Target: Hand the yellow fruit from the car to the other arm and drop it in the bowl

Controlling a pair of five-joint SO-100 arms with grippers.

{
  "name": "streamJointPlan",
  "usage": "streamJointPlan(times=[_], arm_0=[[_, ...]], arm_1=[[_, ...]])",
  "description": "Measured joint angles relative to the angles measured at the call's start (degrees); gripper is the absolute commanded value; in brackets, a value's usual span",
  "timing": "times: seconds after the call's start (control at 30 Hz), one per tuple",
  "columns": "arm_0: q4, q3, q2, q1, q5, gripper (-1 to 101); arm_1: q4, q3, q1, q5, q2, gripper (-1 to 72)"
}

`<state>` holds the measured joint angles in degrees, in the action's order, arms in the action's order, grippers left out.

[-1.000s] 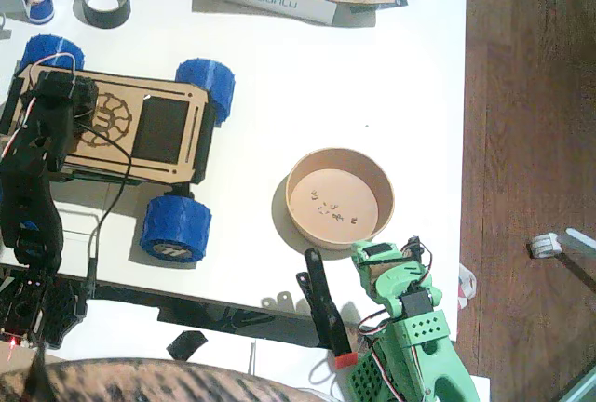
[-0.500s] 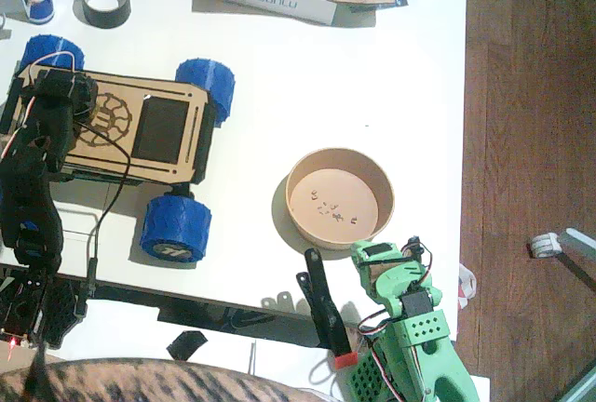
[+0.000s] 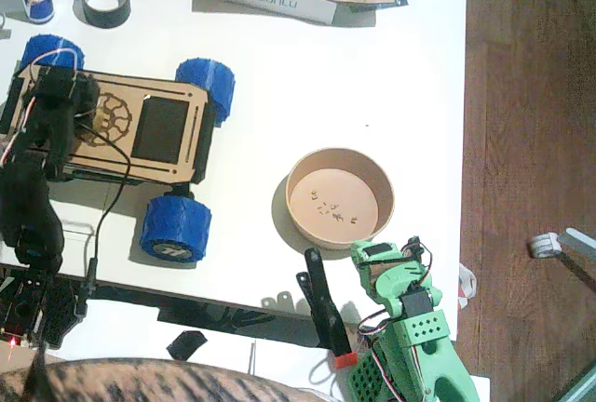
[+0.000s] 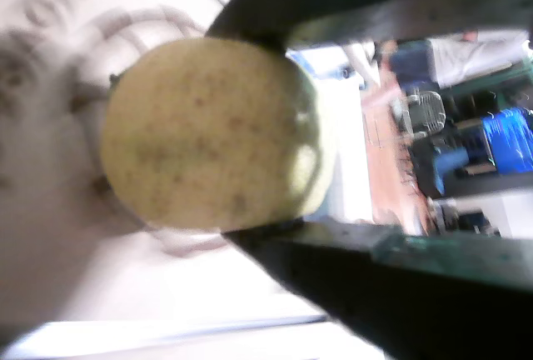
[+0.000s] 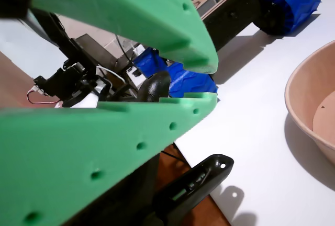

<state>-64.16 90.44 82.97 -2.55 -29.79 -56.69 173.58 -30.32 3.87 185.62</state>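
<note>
Over the car (image 3: 121, 127), the yellow fruit (image 4: 212, 131) is clamped by the left gripper (image 4: 275, 135); right gripper (image 5: 204, 82) fingers parted, nothing held, beside the bowl (image 3: 340, 199).

The black left arm (image 3: 33, 188) reaches forward, its fingers (image 4: 350, 10) closed on the yellow fruit (image 4: 212, 135); the green right arm (image 3: 410, 328) rests, fingers (image 5: 157, 11) parted.
</note>
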Motion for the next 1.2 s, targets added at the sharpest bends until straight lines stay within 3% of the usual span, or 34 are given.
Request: streamJointPlan(times=[0.3,0.63,0.93,1.2], arm_0=[[-12.4,0.0,22.5,16.8,-8.0,0],[-13.6,2.3,30.7,46.1,-22.2,0],[9.8,31.4,50.4,65.7,-37.5,0],[47.4,59.9,54.7,78.8,-48.3,0]], arm_1=[[-1.4,-1.2,1.4,0.0,0.0,0.0],[-2.7,-6.9,1.4,-5.1,0.0,-0.2],[-4.2,-13.9,-5.2,-20.1,2.4,-0.2],[-2.5,-14.5,-16.2,-37.2,3.5,-0.2]])
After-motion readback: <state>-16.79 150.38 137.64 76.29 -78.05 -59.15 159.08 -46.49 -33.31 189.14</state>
